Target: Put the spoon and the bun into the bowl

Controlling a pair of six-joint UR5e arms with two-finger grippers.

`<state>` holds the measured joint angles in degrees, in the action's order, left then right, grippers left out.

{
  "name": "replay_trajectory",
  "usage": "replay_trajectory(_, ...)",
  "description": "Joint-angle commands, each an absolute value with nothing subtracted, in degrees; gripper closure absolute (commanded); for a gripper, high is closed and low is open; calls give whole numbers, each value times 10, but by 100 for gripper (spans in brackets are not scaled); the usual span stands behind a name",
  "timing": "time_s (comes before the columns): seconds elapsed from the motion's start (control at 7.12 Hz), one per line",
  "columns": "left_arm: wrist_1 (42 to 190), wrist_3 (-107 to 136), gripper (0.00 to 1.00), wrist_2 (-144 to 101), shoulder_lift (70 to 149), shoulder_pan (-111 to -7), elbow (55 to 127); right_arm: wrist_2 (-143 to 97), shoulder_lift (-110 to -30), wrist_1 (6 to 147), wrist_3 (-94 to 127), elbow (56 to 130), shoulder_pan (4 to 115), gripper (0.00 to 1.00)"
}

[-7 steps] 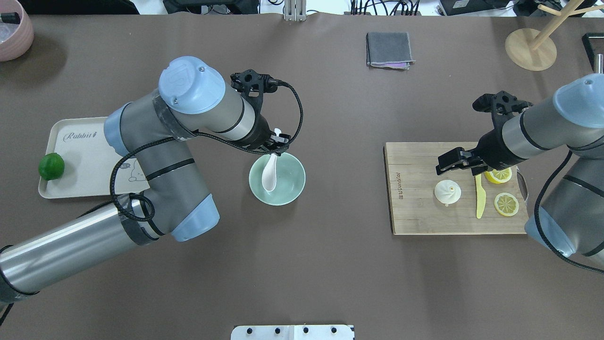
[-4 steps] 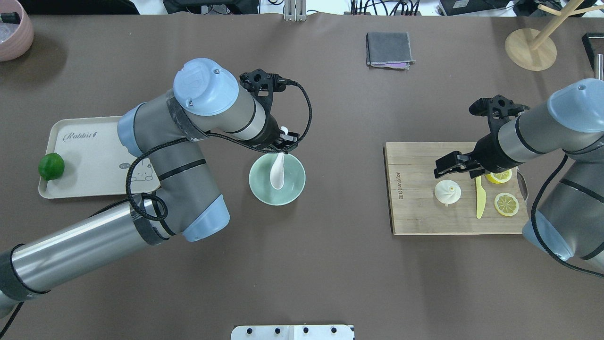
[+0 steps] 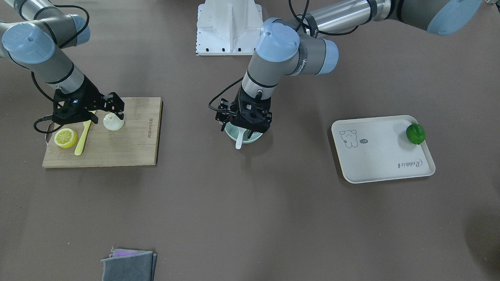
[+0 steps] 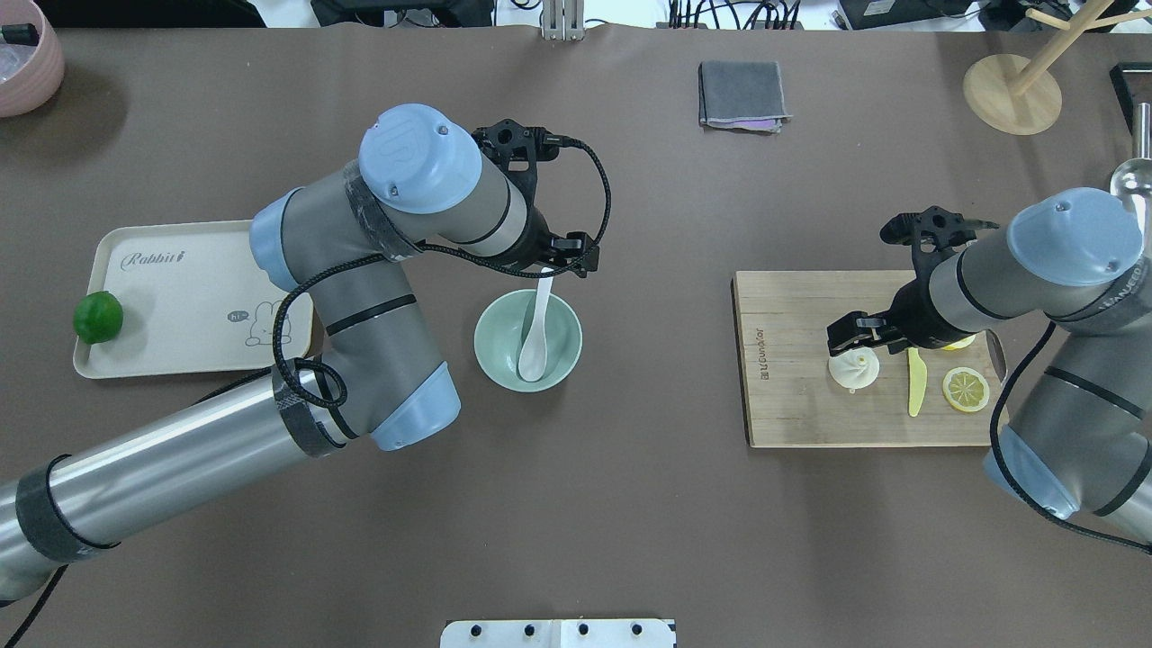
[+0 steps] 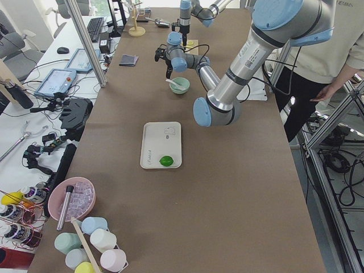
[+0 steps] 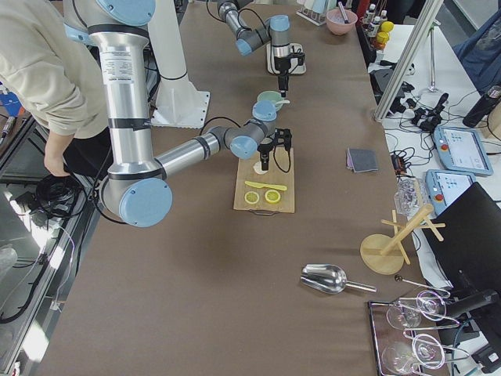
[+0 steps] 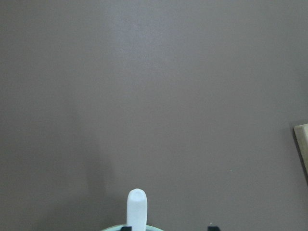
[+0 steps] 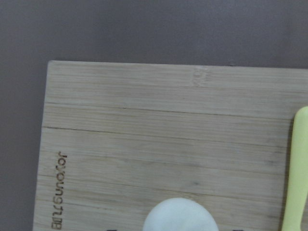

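The white spoon (image 4: 538, 328) lies in the mint-green bowl (image 4: 497, 340), scoop down and handle leaning over the far rim. In the front view its handle (image 3: 239, 141) sticks out over the bowl's (image 3: 256, 136) edge. My left gripper (image 4: 565, 265) hovers over that rim and is open. In the left wrist view the handle tip (image 7: 136, 206) stands beside one finger, with a wide gap to the other. The bun (image 4: 855, 371) sits on the wooden cutting board (image 4: 792, 409). My right gripper (image 4: 855, 340) is open just above the bun (image 8: 180, 215), with its fingers on either side.
A yellow knife (image 4: 915, 387) and lemon slices (image 4: 966, 389) lie on the board right of the bun. A beige tray (image 4: 180, 306) with a lime (image 4: 98, 317) is at the left. A grey cloth (image 4: 742, 94), pink bowl (image 4: 22, 63) and wooden stand (image 4: 1012, 90) are at the far edge.
My left gripper opened at the bowl's far rim and let go of the spoon, which stayed in the bowl. My right gripper came down and closer over the bun.
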<state>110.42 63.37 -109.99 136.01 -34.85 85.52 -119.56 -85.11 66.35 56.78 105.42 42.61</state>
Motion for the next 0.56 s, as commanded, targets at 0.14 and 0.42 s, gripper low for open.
replay_trajectory(0.14, 1100, 638, 3, -1104, 1357, -369, 864, -1186, -851, 664, 568, 1040, 408, 71)
replay_trajectory(0.42, 1099, 637, 3, -1106, 1357, -381, 869, -1196, -847, 664, 568, 1040, 408, 100)
